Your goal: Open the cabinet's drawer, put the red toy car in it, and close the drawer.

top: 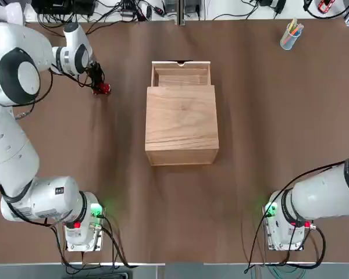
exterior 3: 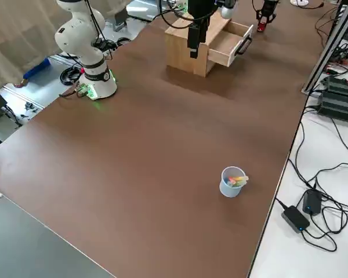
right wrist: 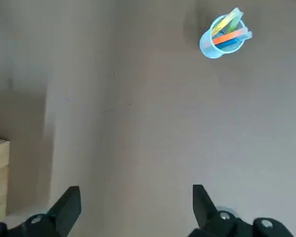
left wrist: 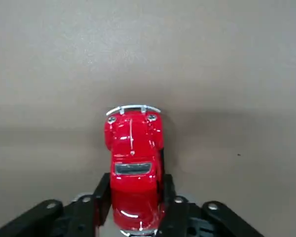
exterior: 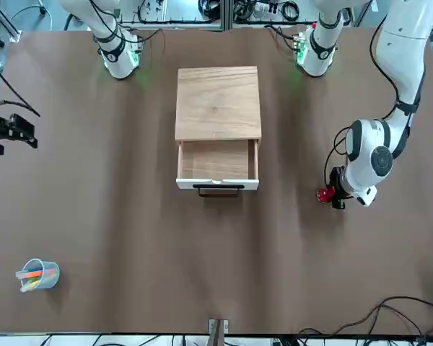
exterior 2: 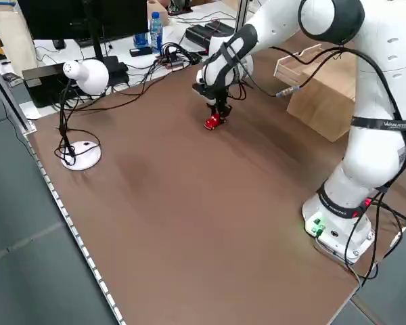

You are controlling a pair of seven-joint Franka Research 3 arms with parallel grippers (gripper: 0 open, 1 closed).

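The red toy car (top: 103, 88) sits far to the left of the cabinet (top: 181, 125), low at the tabletop. My left gripper (left wrist: 134, 192) is shut on the car (left wrist: 133, 148), its fingers (left wrist: 101, 197) pressed against the car's rear sides. The front view shows this gripper (exterior: 335, 196) beside the car (exterior: 323, 194). The drawer (top: 180, 72) stands pulled out on the cabinet's far side, and its tray (exterior: 216, 162) holds nothing. My right gripper (right wrist: 133, 207) is open above bare table, off to the right at the front view's left edge (exterior: 14, 133).
A pale blue cup of coloured pens (top: 289, 36) stands at the far right corner of the table. A white desk lamp (exterior 2: 81, 74) stands near the far left corner. Cables and devices (top: 128, 9) lie beyond the far edge.
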